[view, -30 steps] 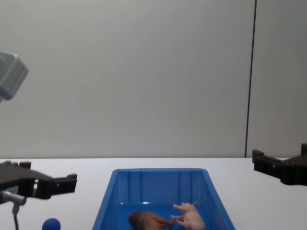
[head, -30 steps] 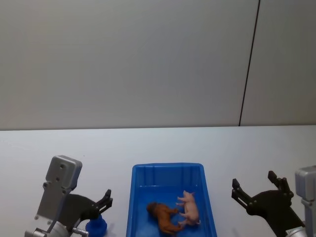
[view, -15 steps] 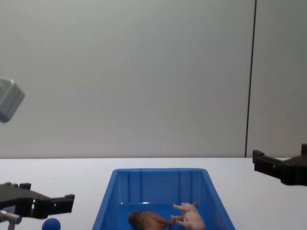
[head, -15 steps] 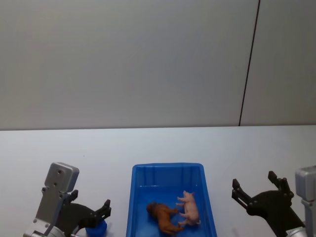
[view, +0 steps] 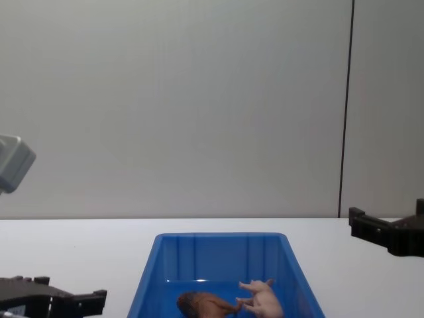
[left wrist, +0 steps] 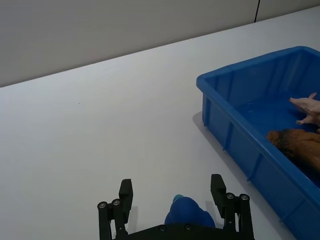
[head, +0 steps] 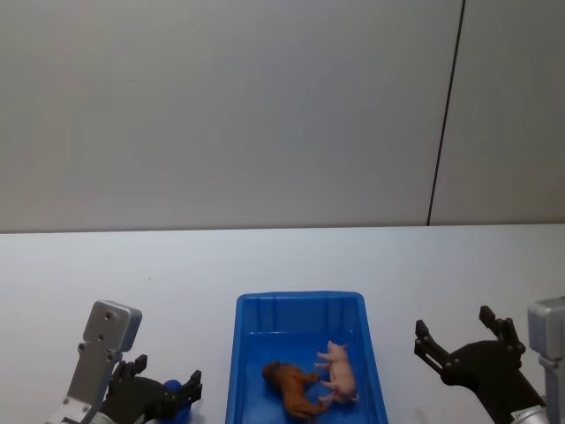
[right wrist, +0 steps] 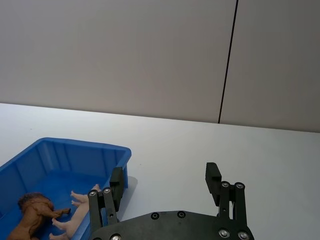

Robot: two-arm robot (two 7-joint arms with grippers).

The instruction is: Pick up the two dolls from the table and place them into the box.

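The blue box (head: 300, 299) stands on the white table (head: 282, 265) near the front middle. Both dolls lie inside it side by side, the reddish-brown one (head: 293, 389) to the left of the pale pink pig-like one (head: 340, 380). The chest view shows them (view: 202, 304) (view: 264, 299) low in the box (view: 218, 237). My left gripper (head: 164, 387) hangs open left of the box, low over the table. My right gripper (head: 455, 329) stands open and empty right of the box, also seen in its wrist view (right wrist: 165, 176).
A small lumpy blue figure stands on the table close under my left gripper (left wrist: 171, 192), between the bases of its fingers and apart from them. A grey wall with a dark vertical seam (head: 446, 115) stands behind the table.
My left gripper has sunk lower and drawn back toward the near edge, now covering most of the blue figure in the head view. The right arm, the box and the dolls have not moved.
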